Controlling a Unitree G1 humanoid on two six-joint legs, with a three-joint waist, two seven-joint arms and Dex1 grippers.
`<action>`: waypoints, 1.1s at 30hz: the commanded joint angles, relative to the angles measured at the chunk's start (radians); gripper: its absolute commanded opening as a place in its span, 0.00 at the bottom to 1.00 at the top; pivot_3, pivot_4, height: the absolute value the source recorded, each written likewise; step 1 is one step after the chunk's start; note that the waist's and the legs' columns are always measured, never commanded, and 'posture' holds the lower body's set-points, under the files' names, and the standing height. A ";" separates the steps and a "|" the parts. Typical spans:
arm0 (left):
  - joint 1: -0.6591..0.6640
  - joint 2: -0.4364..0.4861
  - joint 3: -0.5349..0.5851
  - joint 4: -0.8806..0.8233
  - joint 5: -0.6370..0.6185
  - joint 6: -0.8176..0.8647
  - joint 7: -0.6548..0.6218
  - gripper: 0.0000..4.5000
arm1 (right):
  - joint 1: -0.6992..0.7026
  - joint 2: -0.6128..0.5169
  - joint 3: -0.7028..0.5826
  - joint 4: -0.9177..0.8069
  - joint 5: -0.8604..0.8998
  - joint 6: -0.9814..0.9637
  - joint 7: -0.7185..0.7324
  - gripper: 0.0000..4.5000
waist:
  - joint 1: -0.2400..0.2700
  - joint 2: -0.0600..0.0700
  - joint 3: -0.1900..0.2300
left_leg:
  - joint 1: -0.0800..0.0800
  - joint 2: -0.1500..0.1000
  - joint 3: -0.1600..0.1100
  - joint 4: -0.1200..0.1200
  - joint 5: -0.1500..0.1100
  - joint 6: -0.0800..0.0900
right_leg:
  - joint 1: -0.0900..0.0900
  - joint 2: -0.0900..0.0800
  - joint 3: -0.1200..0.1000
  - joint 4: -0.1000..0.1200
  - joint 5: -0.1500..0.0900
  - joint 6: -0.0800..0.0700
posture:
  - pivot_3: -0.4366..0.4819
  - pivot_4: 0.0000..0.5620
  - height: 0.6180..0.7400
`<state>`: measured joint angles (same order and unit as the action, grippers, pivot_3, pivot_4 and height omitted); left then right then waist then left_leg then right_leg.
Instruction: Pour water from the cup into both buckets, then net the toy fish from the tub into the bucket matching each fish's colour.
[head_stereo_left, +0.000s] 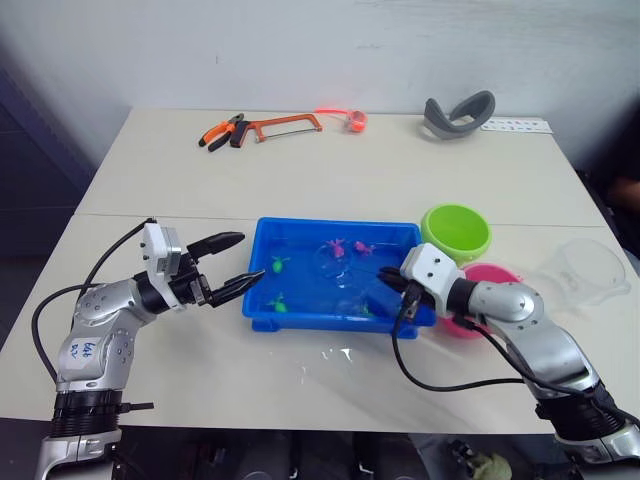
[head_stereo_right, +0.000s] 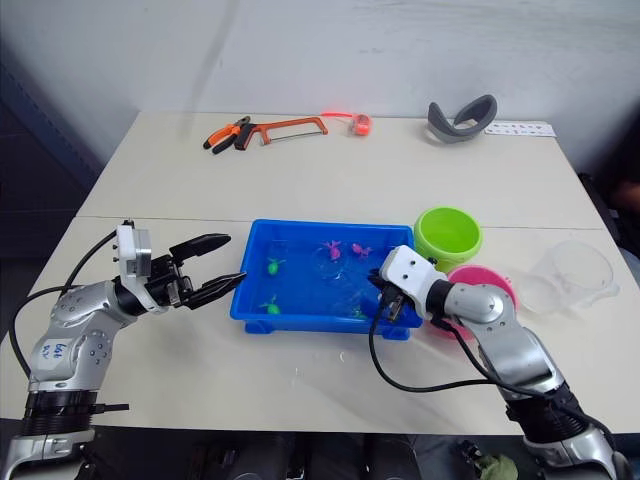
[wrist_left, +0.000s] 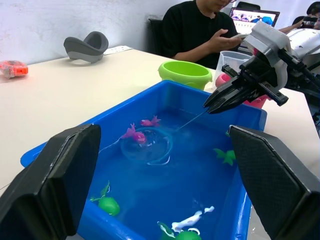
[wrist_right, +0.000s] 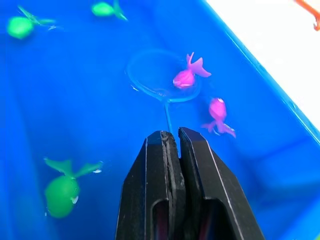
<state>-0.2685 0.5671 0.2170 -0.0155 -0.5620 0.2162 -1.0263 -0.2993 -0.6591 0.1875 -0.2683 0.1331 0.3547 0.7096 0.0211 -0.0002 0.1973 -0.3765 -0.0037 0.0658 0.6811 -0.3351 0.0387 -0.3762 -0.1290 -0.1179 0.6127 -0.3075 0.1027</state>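
A pale bench (head_stereo_left: 330, 185) against a white wall carries the scene; at its far edge lie pliers and a hacksaw (head_stereo_left: 262, 128), apart from the work. The blue tub (head_stereo_left: 262, 243) is set in the middle, within reach of both arms, with the green bucket (head_stereo_left: 456, 231) and pink bucket (head_stereo_left: 492, 275) just beside its right end, presumably so netted fish need only a short carry. The clear cup (head_stereo_left: 588, 268) stands further right, set aside.

The right hand (wrist_right: 171, 137) is closed on the thin handle of the net (wrist_right: 162, 76), whose hoop is held low in the water ahead of the fingertips, with a pink fish (wrist_right: 187, 74) at its rim. A second pink fish (wrist_right: 218, 115) lies just beside the hoop. The left hand (head_stereo_left: 232, 263) is held wide open and empty outside the tub's left wall.
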 joint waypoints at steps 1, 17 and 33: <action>-0.017 0.007 0.003 0.011 0.001 -0.021 -0.014 0.99 | 0.034 -0.008 -0.053 -0.055 -0.002 -0.065 0.002 0.00 | 0.000 0.000 0.000 | 0.000 0.000 0.000 0.000 0.000 0.000 | 0.000 0.000 0.000 0.000 0.000 0.000 | 0.48 0.27 1.00; -0.062 -0.003 -0.022 0.112 -0.005 -0.067 -0.127 0.99 | 0.401 -0.106 -0.393 -0.374 0.109 -0.138 0.067 0.00 | 0.001 0.000 0.000 | 0.001 0.000 0.000 0.000 0.000 0.000 | 0.001 0.000 0.001 0.000 0.000 0.000 | 0.48 0.27 1.00; -0.388 -0.189 -0.227 0.276 0.009 -0.056 -0.327 0.99 | 0.952 0.107 -1.106 -0.638 0.230 -0.262 0.151 0.00 | 0.030 0.000 0.000 | 0.001 0.000 0.002 -0.001 0.000 0.001 | 0.001 0.011 0.005 -0.001 0.001 0.003 | 0.48 0.27 1.00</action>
<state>-0.6277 0.3926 0.0150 0.2874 -0.5459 0.1398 -1.3349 0.6009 -0.5890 -0.8226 -0.8640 0.3404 0.1303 0.8486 0.0514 -0.0004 0.1973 -0.3753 -0.0033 0.0673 0.6806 -0.3348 0.0395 -0.3748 -0.1180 -0.1122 0.6117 -0.3060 0.1057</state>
